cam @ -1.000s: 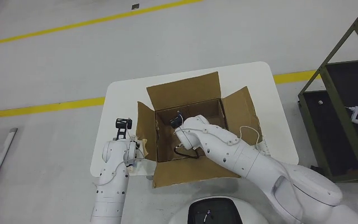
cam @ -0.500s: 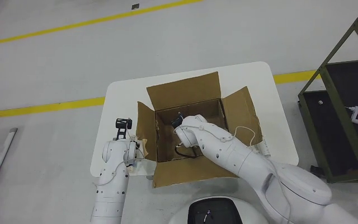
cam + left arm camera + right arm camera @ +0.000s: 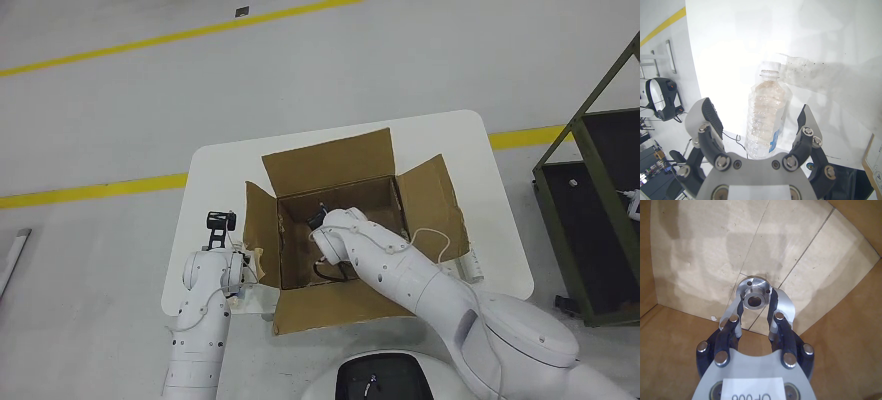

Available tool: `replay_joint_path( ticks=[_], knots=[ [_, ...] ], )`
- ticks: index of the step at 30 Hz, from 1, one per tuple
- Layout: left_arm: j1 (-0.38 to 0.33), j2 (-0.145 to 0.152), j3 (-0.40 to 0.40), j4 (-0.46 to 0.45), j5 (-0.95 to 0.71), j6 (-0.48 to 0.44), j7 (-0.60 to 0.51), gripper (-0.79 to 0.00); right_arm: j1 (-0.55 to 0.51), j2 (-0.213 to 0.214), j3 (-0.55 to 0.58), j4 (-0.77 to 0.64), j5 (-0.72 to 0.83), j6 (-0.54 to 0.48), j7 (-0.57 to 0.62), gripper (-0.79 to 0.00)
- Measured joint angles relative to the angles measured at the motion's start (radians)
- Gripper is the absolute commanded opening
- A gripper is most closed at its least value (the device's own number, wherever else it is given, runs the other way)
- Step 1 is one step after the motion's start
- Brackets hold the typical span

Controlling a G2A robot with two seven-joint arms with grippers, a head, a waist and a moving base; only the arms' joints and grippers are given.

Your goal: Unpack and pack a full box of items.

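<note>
Plastic bottle (image 3: pixel 765 117), probably light and crushable, lies on the table (image 3: pixel 753 28) between the released jaws of the left gripper (image 3: pixel 757 108); inside the box (image 3: pixel 330 162), the right gripper (image 3: pixel 757 296) is closing around 1 likely heavy, slick steel flange (image 3: pixel 753 289) at its hub.

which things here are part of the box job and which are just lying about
Job:
cardboard box
metal flange, between the right gripper's part-open fingers, inside the box
plastic bottle, within the open left gripper

Lying about:
green rack
yellow floor line
black-and-white device beyond the table
</note>
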Motion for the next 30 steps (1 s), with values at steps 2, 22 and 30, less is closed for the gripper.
replay_joint_path(
  ticks=[2,22,30],
  knots=[
    [0.000,0.000,0.000,0.000,0.000,0.000,0.000,0.000,0.001,-0.007,0.001,0.014,0.000,-0.004,-0.005,-0.483],
    [0.000,0.000,0.000,0.000,0.000,0.000,0.000,0.000,0.024,-0.057,0.034,0.092,0.009,-0.052,-0.059,-0.785],
    [0.000,0.000,0.000,0.000,0.000,0.000,0.000,0.000,0.040,-0.009,0.117,-0.034,0.016,-0.085,-0.075,-0.785]
  ],
)
